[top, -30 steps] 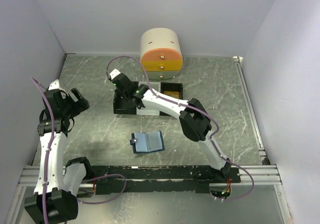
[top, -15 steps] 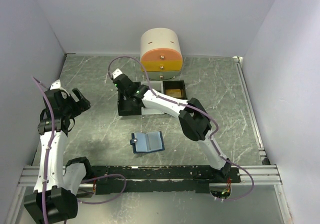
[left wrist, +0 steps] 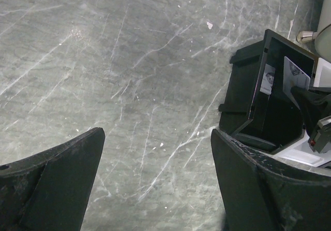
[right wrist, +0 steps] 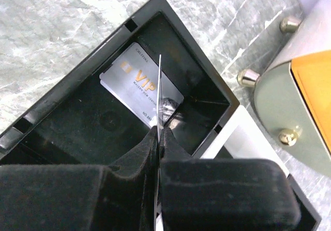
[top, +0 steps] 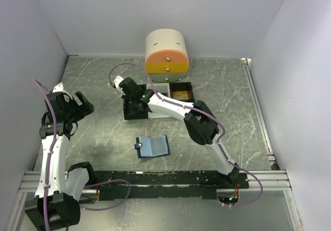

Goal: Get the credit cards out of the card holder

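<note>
Right gripper [right wrist: 159, 133]: jaws pinched tight on a thin pale card [right wrist: 159, 83], held edge-on above the black end compartment of the black-and-white three-compartment tray [right wrist: 207, 76].

A silver VIP-printed card [right wrist: 129, 78] lies flat on that compartment's floor. A tan-gold card [top: 180, 93] lies in the far compartment.

Over the last second the wrist swung slightly and the tray sits a little further right; likely nudged.

Judgement: release is next.

Left gripper [left wrist: 158, 135]: jaws wide, empty, hovering well left.

Light-blue folding card holder [top: 153, 147] lies open mid-table; cannot tell whether any cards remain inside.
</note>
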`<state>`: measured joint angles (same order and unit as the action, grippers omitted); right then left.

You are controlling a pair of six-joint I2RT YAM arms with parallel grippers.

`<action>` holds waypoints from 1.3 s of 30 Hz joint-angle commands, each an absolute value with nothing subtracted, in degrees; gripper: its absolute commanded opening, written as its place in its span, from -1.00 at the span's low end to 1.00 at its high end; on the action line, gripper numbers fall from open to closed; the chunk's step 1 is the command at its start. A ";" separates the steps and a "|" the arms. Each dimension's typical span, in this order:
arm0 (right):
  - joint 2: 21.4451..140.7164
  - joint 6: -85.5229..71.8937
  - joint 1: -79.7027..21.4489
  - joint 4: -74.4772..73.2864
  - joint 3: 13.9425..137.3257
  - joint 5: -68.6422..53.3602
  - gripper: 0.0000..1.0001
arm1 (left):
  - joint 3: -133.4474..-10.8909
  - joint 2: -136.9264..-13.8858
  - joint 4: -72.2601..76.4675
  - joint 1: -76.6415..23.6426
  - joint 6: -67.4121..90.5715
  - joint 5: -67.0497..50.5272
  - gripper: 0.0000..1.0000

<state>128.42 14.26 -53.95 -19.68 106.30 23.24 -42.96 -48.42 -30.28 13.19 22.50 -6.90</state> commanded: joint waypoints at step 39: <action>138.19 39.06 -53.77 -3.60 104.12 27.44 -0.85 | -42.74 -47.20 -30.02 13.33 22.59 -5.97 0.89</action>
